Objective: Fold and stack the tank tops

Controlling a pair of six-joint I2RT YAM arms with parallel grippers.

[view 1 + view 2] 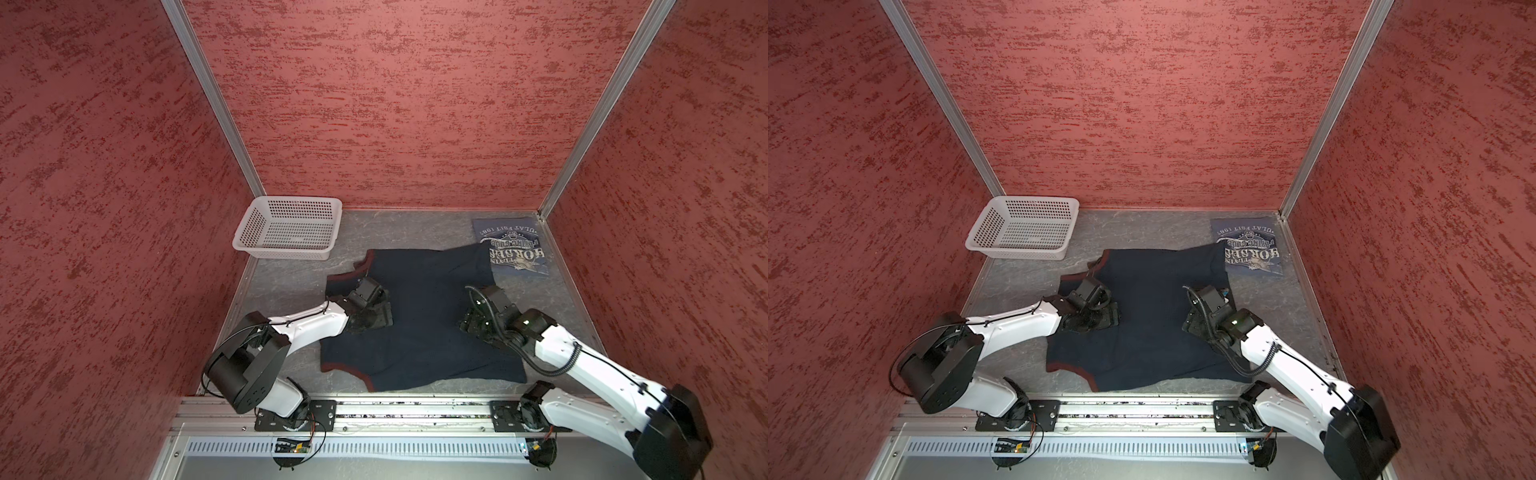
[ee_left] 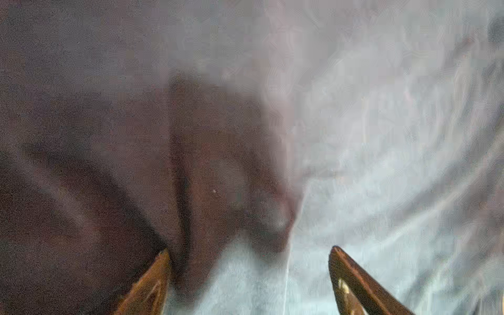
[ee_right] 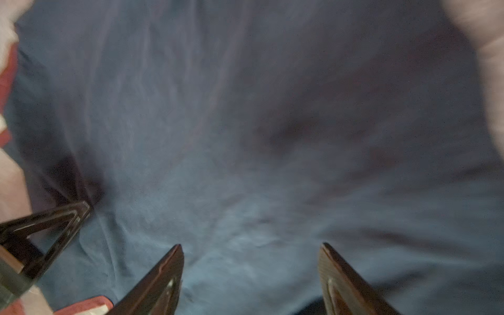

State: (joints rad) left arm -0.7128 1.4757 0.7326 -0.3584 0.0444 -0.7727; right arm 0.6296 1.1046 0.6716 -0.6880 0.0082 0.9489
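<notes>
A dark navy tank top [image 1: 424,332] [image 1: 1150,340] with maroon trim lies spread flat in the middle of the table. A slate-blue tank top [image 1: 513,247] [image 1: 1250,249] with whitish lettering lies folded in the back right corner, and the navy top's corner overlaps it. My left gripper [image 1: 376,318] [image 2: 250,252] hovers low over the navy top's left side by an armhole, open, with the cloth below the gap. My right gripper [image 1: 467,324] [image 3: 251,246] stands open just above the navy cloth's right side. Neither holds anything.
A white perforated basket [image 1: 249,232] [image 1: 984,232] stands at the back left. Red walls close in the grey table [image 1: 282,282] on three sides. The arms' metal rail [image 1: 415,411] runs along the front edge.
</notes>
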